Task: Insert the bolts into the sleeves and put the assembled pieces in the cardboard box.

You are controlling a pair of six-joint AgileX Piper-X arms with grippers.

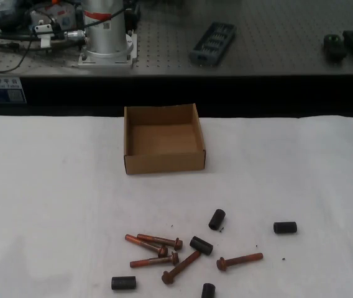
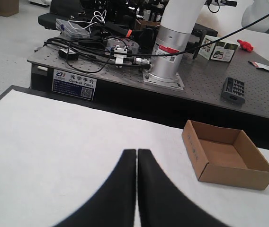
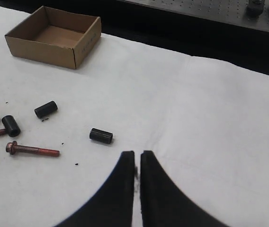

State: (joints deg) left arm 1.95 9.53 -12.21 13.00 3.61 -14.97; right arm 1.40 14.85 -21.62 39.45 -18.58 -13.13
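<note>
An open cardboard box stands empty on the white cloth, toward the back. Near the front edge lie several rusty bolts and several black sleeves, some touching in a loose pile. One sleeve lies between the pile and the box. My left gripper is shut with nothing in it, above bare cloth left of the box. My right gripper is shut and empty, above the cloth just right of the nearest sleeve.
Behind the cloth runs a dark perforated bench with a silver arm base, cables, a black rack and two dark round parts. White cloth spreads wide on the left and right.
</note>
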